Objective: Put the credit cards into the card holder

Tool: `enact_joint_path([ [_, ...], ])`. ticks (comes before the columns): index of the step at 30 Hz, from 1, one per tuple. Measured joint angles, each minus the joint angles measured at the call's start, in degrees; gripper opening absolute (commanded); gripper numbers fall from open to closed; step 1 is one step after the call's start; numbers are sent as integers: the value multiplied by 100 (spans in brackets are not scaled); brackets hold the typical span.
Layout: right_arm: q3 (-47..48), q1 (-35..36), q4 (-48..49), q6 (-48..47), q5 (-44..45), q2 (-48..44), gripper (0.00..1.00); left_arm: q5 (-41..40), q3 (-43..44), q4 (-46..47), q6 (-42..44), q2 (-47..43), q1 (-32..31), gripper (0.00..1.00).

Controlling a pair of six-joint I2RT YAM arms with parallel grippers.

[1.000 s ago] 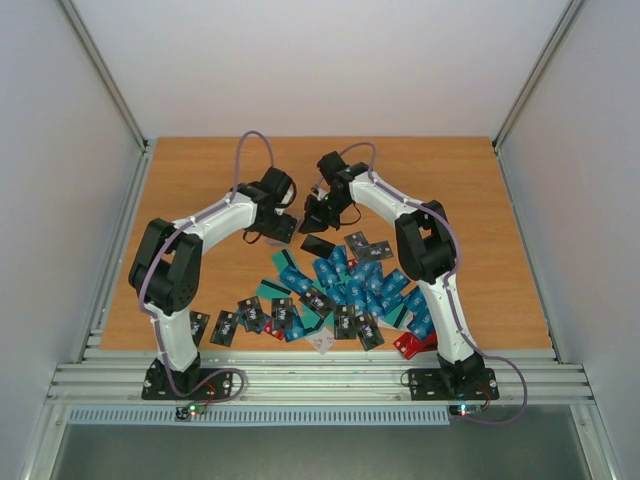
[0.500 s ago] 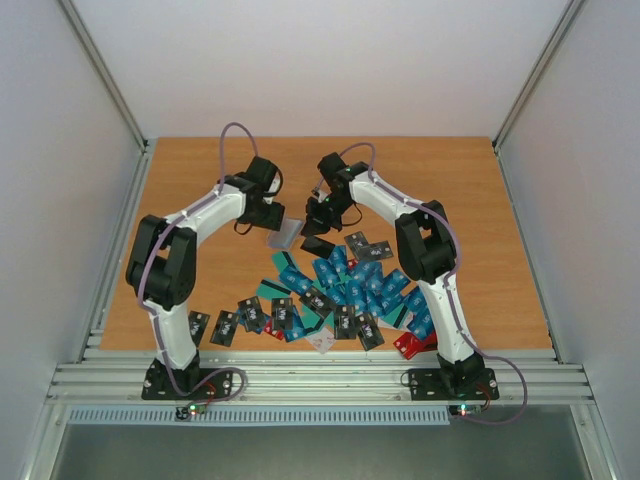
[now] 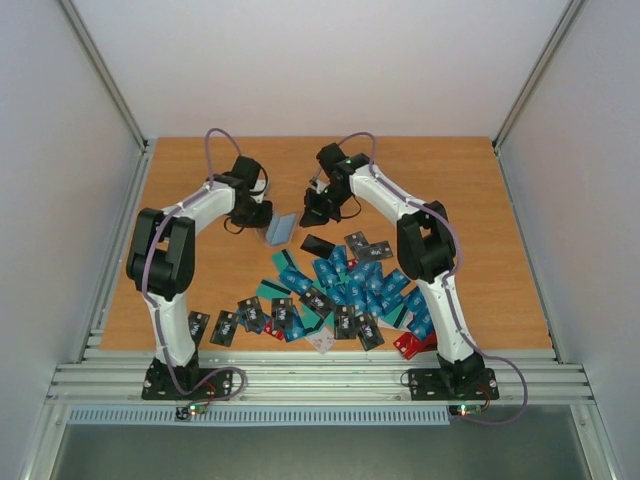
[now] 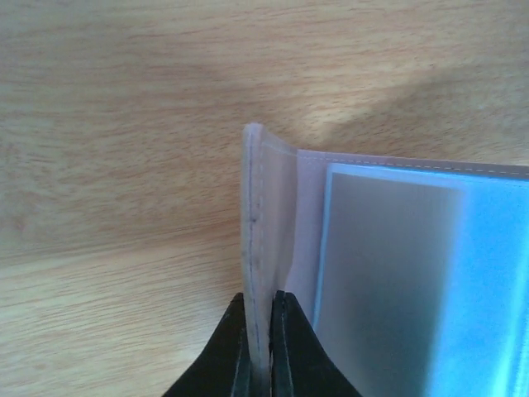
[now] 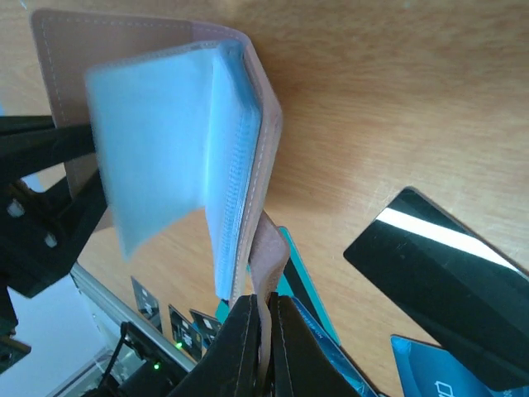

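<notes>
Wood-grain counter (image 3: pixel 470 200), closed in by white walls, far half seen from above.

**Card holder.** The card holder (image 3: pixel 281 230) hangs between the two claws, toward the far middle of the counter and spread like a book. You see its pinkish cover edge-on from the left wrist (image 4: pixel 254 248) and its open blue inside from the right wrist (image 5: pixel 264 132). Whether its lower edge touches the wood cannot be told.

**Contents.** A sheaf of pale blue translucent pocket leaves (image 5: pixel 157 149) fans out from the fold. No card shows plainly in any pocket, and the leaves are too blurred to say more.

**Grip.** Your left claw (image 4: pixel 260 302) is pinched shut on the stitched edge of one cover flap. Your right claw (image 5: pixel 263 306) is shut on the opposite flap. Each holds one side, so the opening faces roughly up and toward the bases.

**Deciding relation.** The credit cards (image 3: pixel 345 290) lie in a loose heap on the near side of both claws, right of centre, beneath the right forearm. Most are blue or teal, with darker ones trailing left along the near edge. One black card (image 3: pixel 318 244) lies apart from the heap, just beside the holder on its near side, with its long axis slanting across the counter; the right wrist view shows it close by (image 5: pixel 446 273).

**Judgement.** With both claws occupied, one must let go before any card can be fetched. The right claw is the nearer to the black card and the heap. A single flap held by the left claw may let the holder swing or fold shut.
</notes>
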Motion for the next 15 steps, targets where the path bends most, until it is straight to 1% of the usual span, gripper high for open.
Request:
enact_joint_path([
  [4,374,-48,-175,-63,90,236,1,271,-109,192,-157,0,55,0],
  [7,638,-138,-295,-116,162,492,2,586,-330,450,-448,0,153,0],
  [10,809,-254,-426,-170,227,739,7,881,-522,682,-798,0,260,0],
  [15,1019,-398,-697,-315,374,1016,19,1307,-713,1029,-1362,0,289,0],
])
